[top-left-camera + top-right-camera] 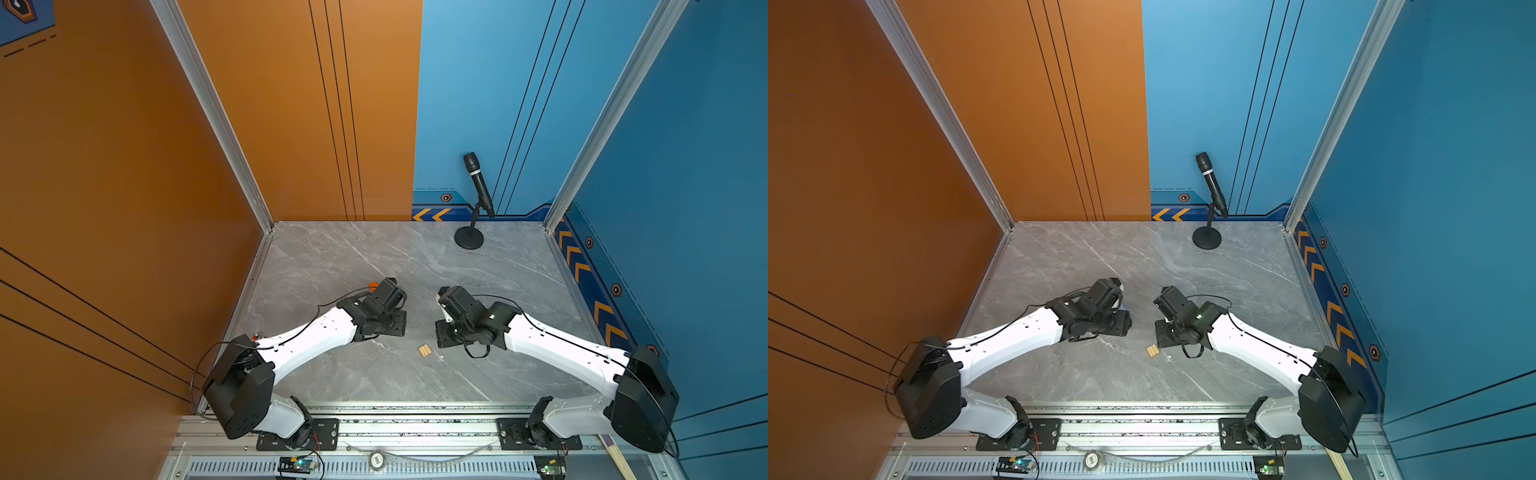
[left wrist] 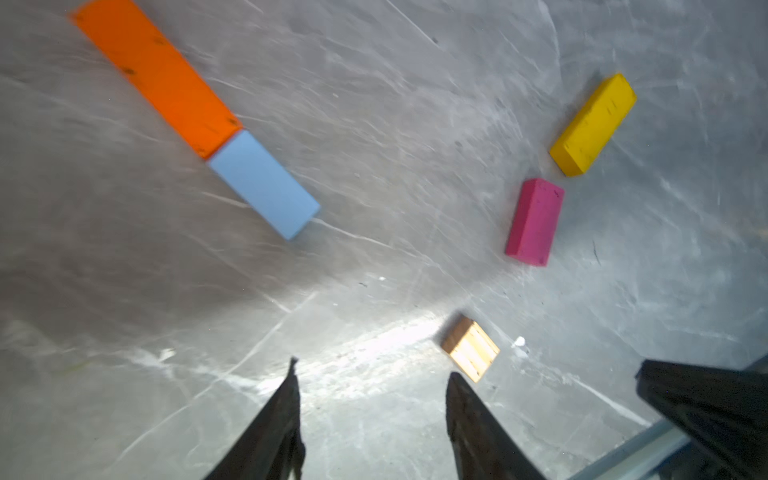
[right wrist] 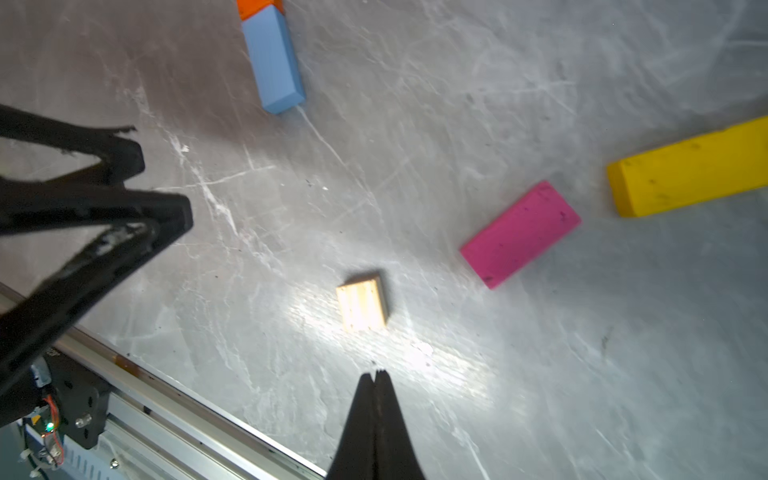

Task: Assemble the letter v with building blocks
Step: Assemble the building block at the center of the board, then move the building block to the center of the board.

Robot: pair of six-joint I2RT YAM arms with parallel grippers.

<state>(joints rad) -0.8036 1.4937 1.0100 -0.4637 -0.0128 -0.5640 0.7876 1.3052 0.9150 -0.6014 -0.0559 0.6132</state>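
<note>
Right gripper [image 3: 375, 376] sits closest to its wrist camera, its two black fingertips pressed together with nothing between them, hanging above the grey table [image 3: 540, 374]. Just beyond those tips, not touched, lies the wood block [image 3: 362, 305], flat and on its own. Left gripper [image 2: 372, 372] stands half parted and empty, a clear strip of table showing between its fingers [image 2: 286, 399]; the wood block [image 2: 470, 348] lies just beside one fingertip, outside the gap. Farther out, the blue block [image 2: 264, 185] and the orange block [image 2: 156, 75] lie flat and end to end, touching, in one straight line that slants toward the wood block but stops well short of it. On the other side the pink block [image 2: 535, 222] and the yellow block [image 2: 592, 124] slant the opposite way, near each other with a small gap between their ends and not quite in line; the pink block is also apart from the wood block. In both top views the arms hide most of the blocks, and the wood block [image 1: 424, 351] shows between the two wrists, toward the rail [image 1: 415, 409]. A microphone [image 1: 480, 183] stands at the far edge of the table.
</note>
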